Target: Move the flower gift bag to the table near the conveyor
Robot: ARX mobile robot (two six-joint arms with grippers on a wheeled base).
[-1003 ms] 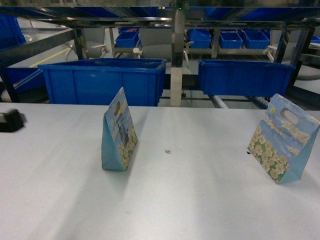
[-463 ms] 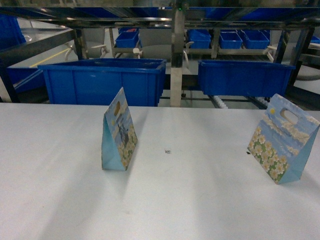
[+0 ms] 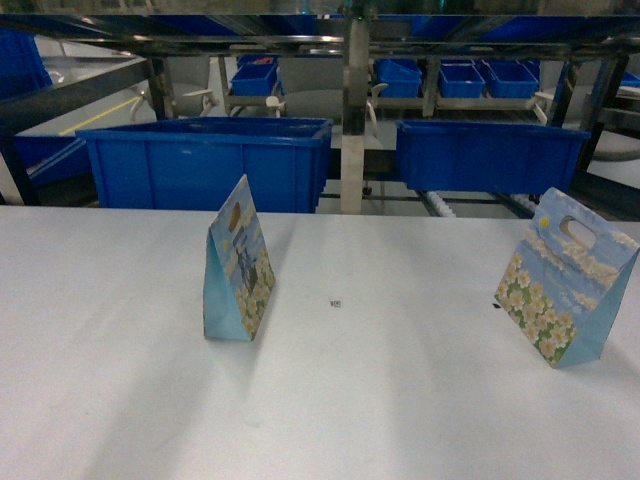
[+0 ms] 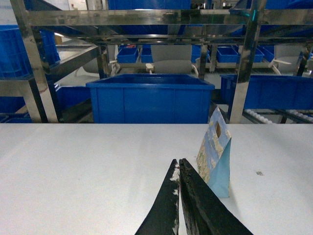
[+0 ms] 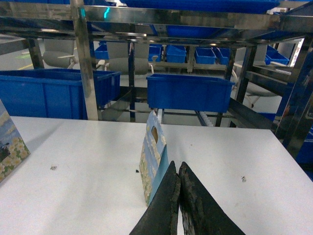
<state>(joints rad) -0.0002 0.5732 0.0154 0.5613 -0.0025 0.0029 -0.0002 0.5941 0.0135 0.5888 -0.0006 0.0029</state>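
Both bags already stand upright on matte white table (image 3: 120,400); judged done, so keep arms back, brush neither bag.

Left gripper (image 4: 179,169): fingers pressed together, empty, near blue paper flower gift bag (image 4: 214,152).

Right gripper (image 5: 177,171): likewise closed, empty, just beside second flower-print gift bag (image 5: 152,155).

Far: two large blue plastic bins (image 3: 205,160), contents not visible to you. White-roller conveyor (image 3: 437,206) between bins, beyond table.

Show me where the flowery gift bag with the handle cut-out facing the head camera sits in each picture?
Head: flower gift bag at far right on the table.
Left wrist: not in view.
Right wrist: centre, edge-on, beyond the shut right end effector.
Shared landmark: the right-hand blue bin behind it.
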